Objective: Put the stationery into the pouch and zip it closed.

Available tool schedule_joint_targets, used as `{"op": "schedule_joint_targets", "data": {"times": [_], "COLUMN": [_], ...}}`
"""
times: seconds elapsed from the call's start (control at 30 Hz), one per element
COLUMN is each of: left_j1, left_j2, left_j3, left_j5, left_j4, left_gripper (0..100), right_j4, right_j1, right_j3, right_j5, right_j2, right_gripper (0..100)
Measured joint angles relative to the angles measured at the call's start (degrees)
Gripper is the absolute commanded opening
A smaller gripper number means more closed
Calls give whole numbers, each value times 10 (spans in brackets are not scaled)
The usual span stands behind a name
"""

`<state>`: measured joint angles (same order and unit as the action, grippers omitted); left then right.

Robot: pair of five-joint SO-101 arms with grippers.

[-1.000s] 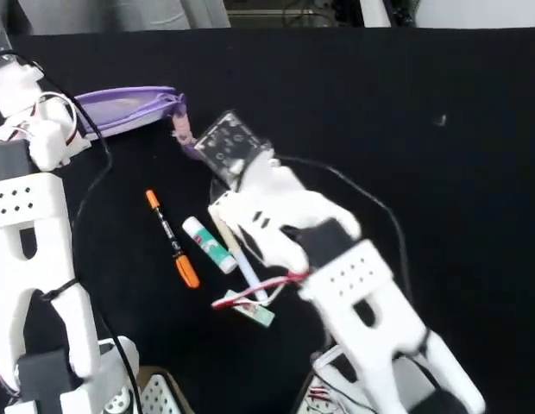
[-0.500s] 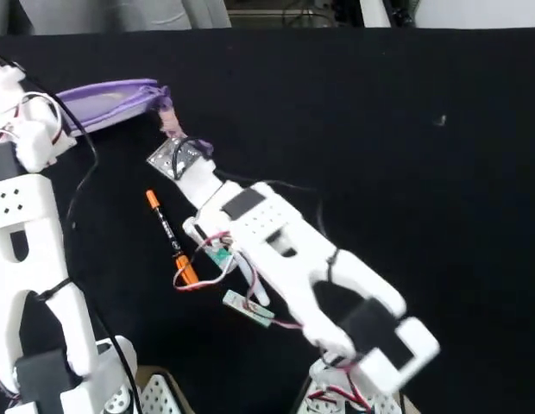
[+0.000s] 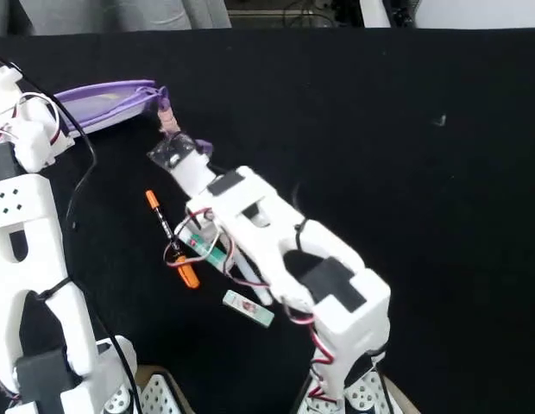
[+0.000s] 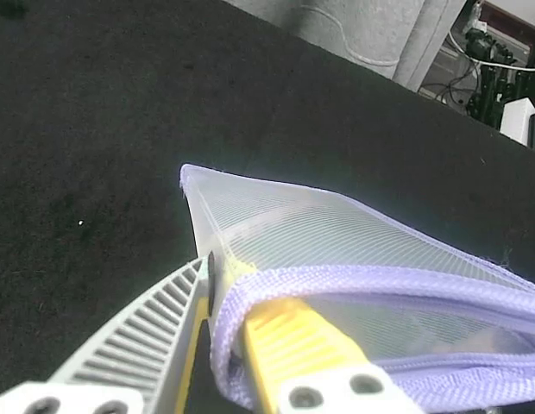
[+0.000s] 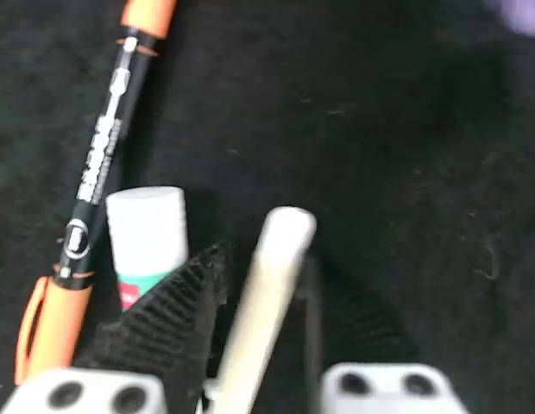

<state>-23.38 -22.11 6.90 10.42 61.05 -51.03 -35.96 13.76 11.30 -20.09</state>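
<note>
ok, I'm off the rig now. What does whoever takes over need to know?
Left gripper: shut on the edge of the purple mesh pouch, holding it at the far left of the table.
Right gripper: open and low over the table, straddling the white pen, not clamped yet.
On the table: orange pen, glue stick, the white pen, and a small white-and-green piece nearer the arm bases.
Done: pouch held.
Left: grip the white pen, put all four items in the pouch, then zip it closed.
</note>
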Motion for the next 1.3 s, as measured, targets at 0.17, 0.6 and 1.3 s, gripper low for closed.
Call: {"op": "schedule_joint_targets", "data": {"times": [0.17, 0.6, 1.3], "left_j1": [0, 8, 250], "left_j2": [0, 0, 3], "left_j3": [0, 0, -73], "left_j5": [0, 0, 4], "left_j4": [0, 0, 146], "left_gripper": [28, 28, 28], "right_j4": [-61, -158, -71], "right_j1": [18, 114, 179], "right_j3": [-55, -135, -135], "right_j5": [1, 1, 2], "right_j2": [-8, 53, 483], "right_gripper": [11, 11, 11]}}
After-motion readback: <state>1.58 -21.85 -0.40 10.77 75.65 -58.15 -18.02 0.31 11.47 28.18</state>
